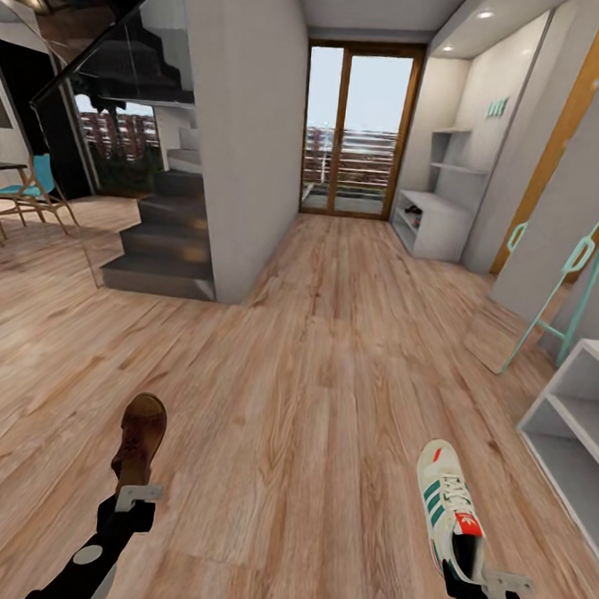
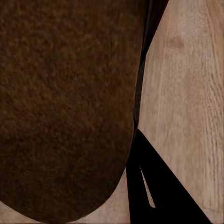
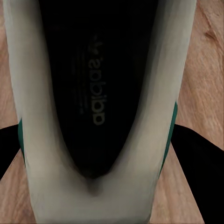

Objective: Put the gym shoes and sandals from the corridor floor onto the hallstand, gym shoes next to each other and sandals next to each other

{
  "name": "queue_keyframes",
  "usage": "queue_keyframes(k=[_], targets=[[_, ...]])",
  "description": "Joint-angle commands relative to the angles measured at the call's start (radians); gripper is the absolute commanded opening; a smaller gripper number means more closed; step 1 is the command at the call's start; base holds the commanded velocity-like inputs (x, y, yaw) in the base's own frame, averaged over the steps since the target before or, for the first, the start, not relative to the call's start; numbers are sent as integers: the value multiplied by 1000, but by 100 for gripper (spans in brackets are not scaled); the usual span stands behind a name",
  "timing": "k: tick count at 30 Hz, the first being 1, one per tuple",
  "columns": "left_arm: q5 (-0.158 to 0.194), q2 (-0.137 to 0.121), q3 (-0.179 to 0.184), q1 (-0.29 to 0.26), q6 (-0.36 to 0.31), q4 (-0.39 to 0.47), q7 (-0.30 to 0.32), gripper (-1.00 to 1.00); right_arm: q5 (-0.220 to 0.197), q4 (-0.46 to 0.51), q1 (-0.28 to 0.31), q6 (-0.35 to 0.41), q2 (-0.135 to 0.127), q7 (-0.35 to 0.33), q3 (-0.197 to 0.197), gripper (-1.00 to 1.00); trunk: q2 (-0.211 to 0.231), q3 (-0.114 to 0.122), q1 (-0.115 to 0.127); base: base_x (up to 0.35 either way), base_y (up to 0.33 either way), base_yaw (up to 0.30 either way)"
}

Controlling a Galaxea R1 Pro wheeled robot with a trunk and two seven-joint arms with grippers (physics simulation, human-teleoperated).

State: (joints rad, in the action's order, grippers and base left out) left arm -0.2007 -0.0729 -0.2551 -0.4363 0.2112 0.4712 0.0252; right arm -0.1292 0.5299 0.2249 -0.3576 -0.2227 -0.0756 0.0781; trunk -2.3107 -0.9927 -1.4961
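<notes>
My left gripper (image 1: 135, 499) is shut on the heel end of a brown shoe (image 1: 141, 433), which points away from me over the corridor floor (image 1: 331, 355). In the left wrist view the shoe (image 2: 65, 107) lies against a dark finger (image 2: 158, 186). My right gripper (image 1: 487, 581) is shut on the heel of a white gym shoe (image 1: 446, 506) with green stripes and a red tongue. The right wrist view looks into the shoe's dark insole (image 3: 98, 93), with black fingers (image 3: 196, 163) on both sides. The hallstand (image 1: 439, 227) stands far ahead on the right, beside the glass door.
A white open shelf unit (image 1: 576, 426) is close on my right. A mirror on a teal frame (image 1: 561, 264) leans on the right wall. A staircase (image 1: 160, 245) and a wall block (image 1: 239, 134) are ahead left, with chairs (image 1: 25, 195) at the far left.
</notes>
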Motion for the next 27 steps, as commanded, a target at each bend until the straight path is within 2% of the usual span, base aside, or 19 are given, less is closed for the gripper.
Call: queue_keyframes(k=[1,27], targets=[[-14,1,-7,-1,4,0,4,-100,-10,-1,1,-3,0,-7,2,-100,0,-1,0,341,0,0],[-14,1,-7,-1,4,0,4,-100,-10,-1,1,-3,0,-7,2,-100,0,-1,0,340,0,0]])
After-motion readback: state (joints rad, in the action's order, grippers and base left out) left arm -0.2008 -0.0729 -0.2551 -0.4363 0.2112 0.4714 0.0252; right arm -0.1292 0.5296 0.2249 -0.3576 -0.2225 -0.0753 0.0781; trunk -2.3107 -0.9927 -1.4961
